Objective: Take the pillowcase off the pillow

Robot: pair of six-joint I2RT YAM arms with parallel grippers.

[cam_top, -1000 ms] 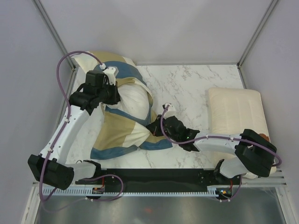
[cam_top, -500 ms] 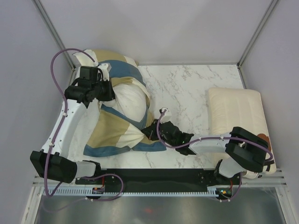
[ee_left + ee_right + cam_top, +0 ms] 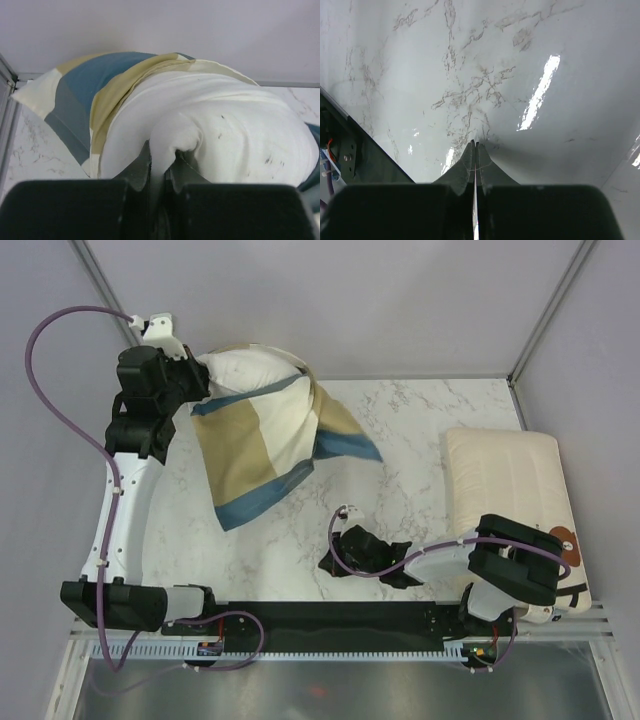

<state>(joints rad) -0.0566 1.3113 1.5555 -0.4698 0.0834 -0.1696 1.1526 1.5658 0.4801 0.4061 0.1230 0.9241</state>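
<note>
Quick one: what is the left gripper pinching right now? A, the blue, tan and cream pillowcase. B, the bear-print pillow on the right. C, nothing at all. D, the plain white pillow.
D: in the left wrist view the left gripper is shut on a fold of the plain white pillow, while the pillowcase sits bunched farther back around it.

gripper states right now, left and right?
Left gripper: closed, pinching a fold of the pillow.
Right gripper: closed, holding nothing.
</note>
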